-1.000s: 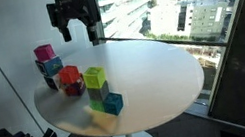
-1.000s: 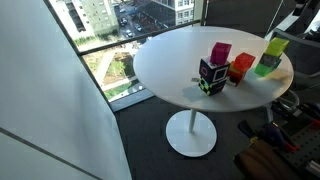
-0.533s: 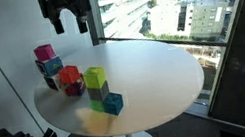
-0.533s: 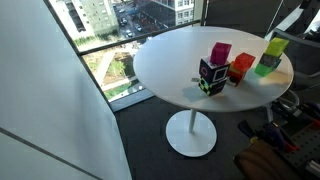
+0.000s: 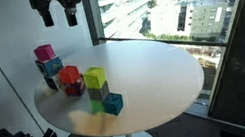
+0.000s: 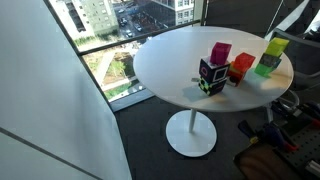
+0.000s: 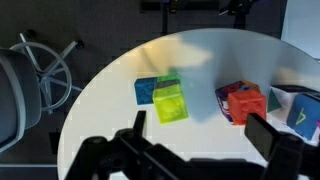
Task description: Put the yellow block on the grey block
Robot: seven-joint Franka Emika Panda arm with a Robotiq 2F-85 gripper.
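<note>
Hanging high above the table (image 5: pixel 164 71), the gripper (image 5: pixel 56 17) points its fingers straight down, with the jaws spread wide and nothing between them. The wrist view looks down past the two dark fingers (image 7: pixel 268 135) onto the cubes. There the yellow block (image 7: pixel 170 104) looks largest, with a green cube (image 7: pixel 168 80) and a blue cube (image 7: pixel 146 90) just beside it and an orange-red cube (image 7: pixel 245 103) a little apart.

The stacking shows only in an exterior view: the yellow block (image 5: pixel 95 78) sits squarely on top of a dull cube, seemingly the grey block (image 5: pixel 98 92), with the green and blue cubes at its foot. In an exterior view from across the table, the yellow block (image 6: pixel 273 46) stands near the right edge, beyond a magenta cube (image 6: pixel 220 52). The stack lies well below the gripper and somewhat to one side, clear of the fingers.
</note>
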